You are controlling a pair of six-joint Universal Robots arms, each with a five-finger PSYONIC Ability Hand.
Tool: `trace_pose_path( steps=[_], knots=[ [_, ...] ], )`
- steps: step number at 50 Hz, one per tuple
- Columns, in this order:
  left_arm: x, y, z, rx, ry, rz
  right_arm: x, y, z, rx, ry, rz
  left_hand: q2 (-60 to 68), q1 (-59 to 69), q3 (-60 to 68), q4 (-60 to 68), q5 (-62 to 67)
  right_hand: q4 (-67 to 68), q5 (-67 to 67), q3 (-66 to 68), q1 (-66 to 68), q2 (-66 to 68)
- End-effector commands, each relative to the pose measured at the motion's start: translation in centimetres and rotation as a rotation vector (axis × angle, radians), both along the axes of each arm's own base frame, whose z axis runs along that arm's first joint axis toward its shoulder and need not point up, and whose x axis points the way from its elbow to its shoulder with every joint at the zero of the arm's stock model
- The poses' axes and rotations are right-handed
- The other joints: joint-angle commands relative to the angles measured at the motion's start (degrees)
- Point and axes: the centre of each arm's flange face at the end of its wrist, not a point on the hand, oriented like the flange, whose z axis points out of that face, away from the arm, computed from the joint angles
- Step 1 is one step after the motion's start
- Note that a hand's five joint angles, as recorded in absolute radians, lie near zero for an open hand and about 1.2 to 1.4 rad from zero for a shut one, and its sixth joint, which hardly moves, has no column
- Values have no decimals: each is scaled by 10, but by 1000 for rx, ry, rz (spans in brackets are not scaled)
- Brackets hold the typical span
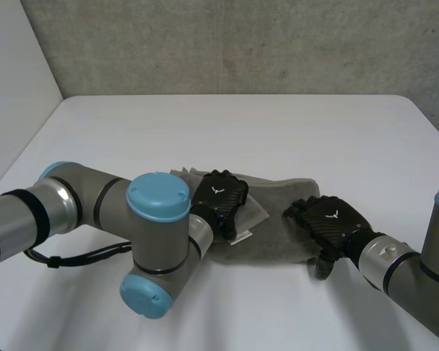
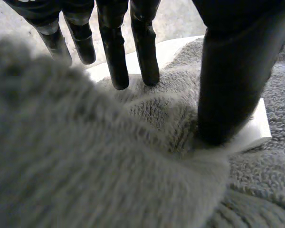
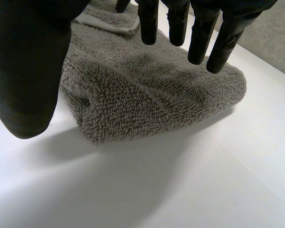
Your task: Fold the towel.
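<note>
A grey towel [image 1: 278, 219] lies folded into a thick strip near the middle of the white table [image 1: 241, 124]. My left hand [image 1: 219, 196] rests on its left part. In the left wrist view the fingers [image 2: 115, 52] stand on the towel [image 2: 152, 118] and the thumb [image 2: 228, 85] presses down beside a white label [image 2: 259, 128], with a ridge of cloth bunched between them. My right hand [image 1: 333, 219] is open over the towel's right end. Its fingers [image 3: 199, 38] hang straight just above the folded end [image 3: 147, 90], and its thumb [image 3: 28, 71] is beside it.
My left arm's elbow [image 1: 157, 241] hangs low over the table in front of the towel's left end. A concrete wall [image 1: 241, 44] runs behind the table's far edge, and a pale wall [image 1: 14, 73] stands at the left.
</note>
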Motion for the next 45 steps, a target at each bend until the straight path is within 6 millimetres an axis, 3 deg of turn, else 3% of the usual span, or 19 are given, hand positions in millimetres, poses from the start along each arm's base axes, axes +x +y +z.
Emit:
trace_pose_path(
  steps=[1, 10, 13, 15, 18, 20, 26, 33, 40, 45],
  knots=[
    [-1, -4, 3, -15, 9, 12, 0, 0, -3, 2, 13, 7, 129, 130, -28, -31, 136, -44, -36, -27, -34, -44],
    [2, -5, 4, -26, -4, 29, 0, 0, -3, 0, 16, 8, 139, 140, -28, -31, 146, -44, -36, -27, -34, -44],
    [7, -15, 4, -41, -17, 66, 0, 1, -4, 4, 17, 7, 140, 142, -28, -31, 148, -44, -36, -27, -34, -44],
    [23, -37, 5, -78, -62, 140, 0, 1, -4, 4, 17, 7, 140, 142, -28, -31, 148, -44, -36, -27, -34, -44],
    [34, -52, 4, -100, -94, 180, 0, 1, -4, 4, 17, 7, 139, 140, -28, -31, 146, -44, -36, -27, -34, -44],
    [55, -79, 7, -143, -136, 253, 0, 1, -4, 4, 17, 7, 139, 140, -28, -31, 146, -44, -36, -27, -34, -44],
    [75, -103, 10, -172, -138, 327, 0, 2, -4, 9, 19, 7, 137, 139, -28, -31, 144, -44, -36, -27, -34, -44],
    [83, -98, 6, -144, -150, 337, 0, 2, -3, 7, 19, 7, 130, 132, -28, -31, 138, -44, -36, -27, -34, -44],
    [80, -80, 41, -140, -32, 332, 0, 2, -2, 0, 11, 5, 97, 98, -28, -31, 104, -44, -36, -27, -34, -44],
    [74, -67, 52, -122, 29, 314, 1, 3, 2, 1, -7, -1, 63, 65, -28, -31, 70, -44, -36, -27, -34, -44]
  ],
)
